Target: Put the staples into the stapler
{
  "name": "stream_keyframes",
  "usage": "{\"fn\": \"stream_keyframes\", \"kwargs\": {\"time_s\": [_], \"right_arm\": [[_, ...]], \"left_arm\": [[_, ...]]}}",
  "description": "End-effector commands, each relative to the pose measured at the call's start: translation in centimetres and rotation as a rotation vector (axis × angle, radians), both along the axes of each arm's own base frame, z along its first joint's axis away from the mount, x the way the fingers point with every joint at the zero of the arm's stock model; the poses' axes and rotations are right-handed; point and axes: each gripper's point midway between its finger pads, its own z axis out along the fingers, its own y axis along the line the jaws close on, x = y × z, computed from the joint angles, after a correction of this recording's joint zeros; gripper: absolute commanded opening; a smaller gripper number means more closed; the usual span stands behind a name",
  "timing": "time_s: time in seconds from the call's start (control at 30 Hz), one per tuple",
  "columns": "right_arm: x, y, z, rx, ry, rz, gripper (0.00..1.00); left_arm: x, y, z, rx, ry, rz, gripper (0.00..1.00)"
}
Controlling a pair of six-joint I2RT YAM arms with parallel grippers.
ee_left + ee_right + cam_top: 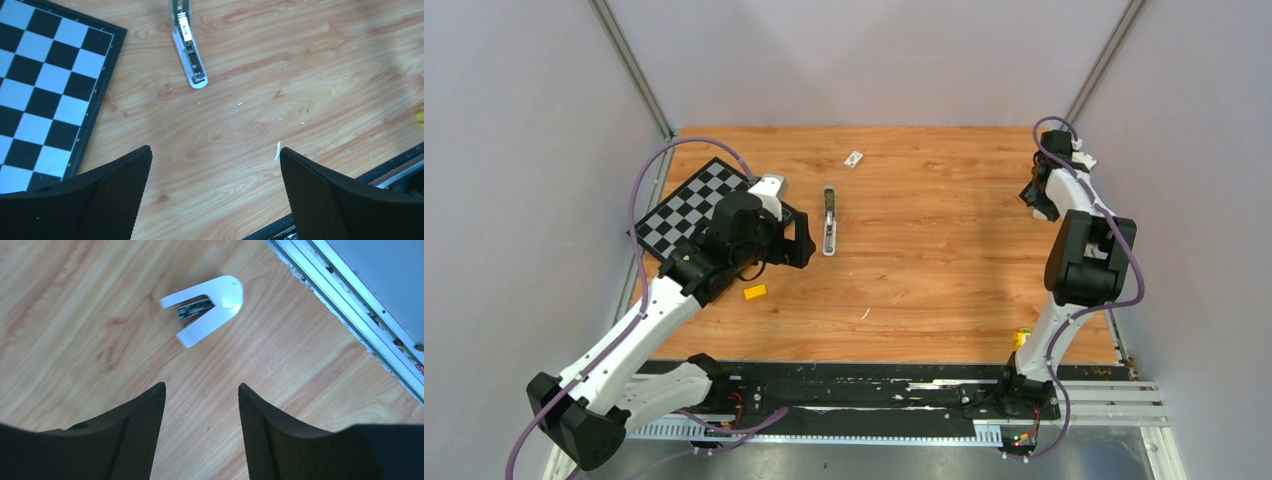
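Stapler (829,222) near table centre in the top view, seemingly hinged open, channel bared; no staples made out inside. Loading judged not yet done. Tiny white box (854,158) at one o'clock, apart. Left gripper (215,150) just beside at eight o'clock, spread wide, empty. Right gripper (201,386) far off at three o'clock, part-spread, holding nothing.

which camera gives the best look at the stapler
The left wrist view: the stapler lies close up, with its metal inner part clear to see, though its far end is cut off by the top edge. The top external view shows the whole stapler, but small. The right wrist view does not show it.
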Motion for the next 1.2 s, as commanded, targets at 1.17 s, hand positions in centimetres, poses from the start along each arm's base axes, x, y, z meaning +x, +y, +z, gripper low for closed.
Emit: {"fn": "stream_keyframes", "kwargs": {"time_s": [1.17], "right_arm": [[1.9, -3.9, -6.3, 0.166, 0.043, -0.095, 0.28]], "left_arm": [[-0.1, 2.6, -1.0, 0.117, -0.03, 0.054, 1.0]]}}
